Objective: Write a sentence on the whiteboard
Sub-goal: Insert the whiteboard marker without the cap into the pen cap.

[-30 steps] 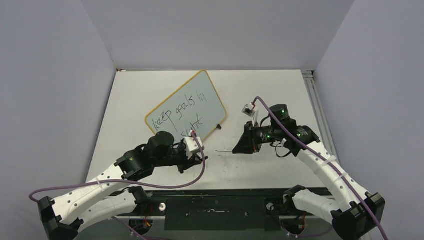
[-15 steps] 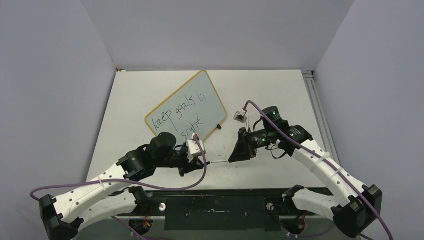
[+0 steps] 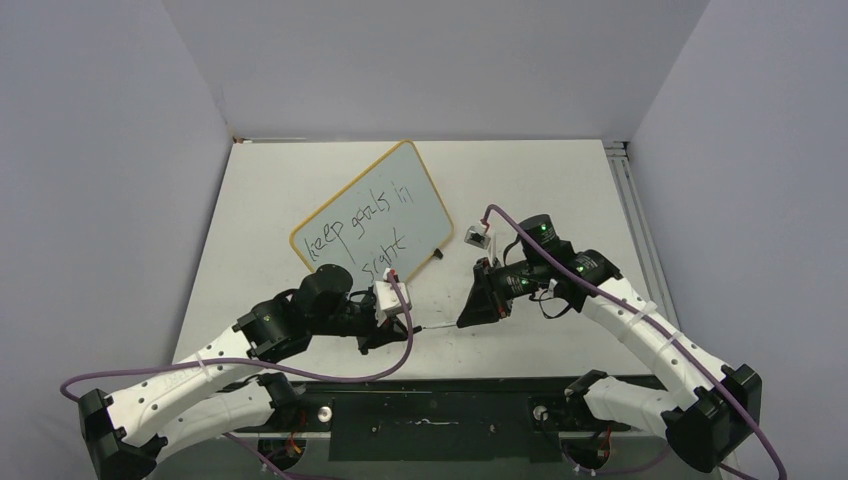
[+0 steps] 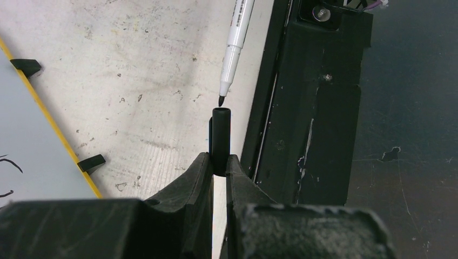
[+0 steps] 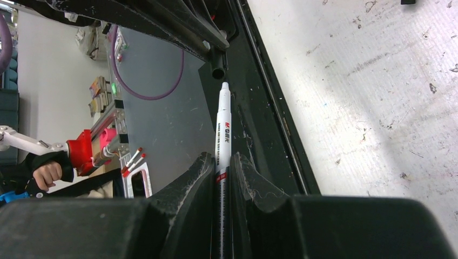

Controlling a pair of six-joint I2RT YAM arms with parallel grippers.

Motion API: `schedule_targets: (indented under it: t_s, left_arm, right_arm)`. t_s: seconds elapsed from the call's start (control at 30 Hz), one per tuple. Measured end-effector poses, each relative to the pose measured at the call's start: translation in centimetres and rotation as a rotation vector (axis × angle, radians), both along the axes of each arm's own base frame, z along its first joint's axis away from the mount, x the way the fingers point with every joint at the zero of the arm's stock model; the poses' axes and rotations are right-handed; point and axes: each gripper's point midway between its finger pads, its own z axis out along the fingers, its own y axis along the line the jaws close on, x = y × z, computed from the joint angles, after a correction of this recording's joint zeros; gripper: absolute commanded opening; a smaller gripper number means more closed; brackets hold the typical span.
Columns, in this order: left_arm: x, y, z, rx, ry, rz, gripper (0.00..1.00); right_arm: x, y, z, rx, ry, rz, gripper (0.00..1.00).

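Capping step: judging from the scene, the writing looked finished and the pen was about to get its cap back.
Left claw (image 4: 220, 162): its fingers were pressed together on the black cap (image 4: 221, 135), with the open mouth of the cap pointing forward, away from the claw.
Right claw (image 5: 222, 162): it was clamped on the barrel of the white pen (image 5: 223, 127), and the tip stood out well ahead of the fingers.
Gap: the pen tip was just in front of the cap's mouth and not yet inside. The barrel leaned a little against the line of the cap.
Board (image 3: 422, 226): it lay on the table (image 3: 560, 190) near the left side of the left claw, and further away from the right claw.
Sentence (image 3: 370, 213): it stood on the board in two lines.
Risk, lean: if the right claw pushed forward without straightening, the tip could hit the rim of the cap, bend, or mark the outside of it.
Risk, grip: the cap was held only at its back end, so a push off the centre could turn it between the fingers or press it out.
Risk, pen: a hard push could make the barrel slide back through the right claw.
Count: two claws, one pen, one cap, one board, one sentence of four words, and two black feet (image 4: 26, 66) seen from the left wrist.
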Motion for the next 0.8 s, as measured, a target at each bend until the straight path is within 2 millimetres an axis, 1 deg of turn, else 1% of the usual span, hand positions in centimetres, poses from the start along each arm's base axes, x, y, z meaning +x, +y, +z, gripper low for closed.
schedule_targets:
  t_s: [0.8]
  left_arm:
    - [-0.36, -0.12, 0.03, -0.005, 0.011, -0.019, 0.00]
  right_arm:
    - [-0.26, -0.02, -0.41, -0.019, 0.000, 0.007, 0.05]
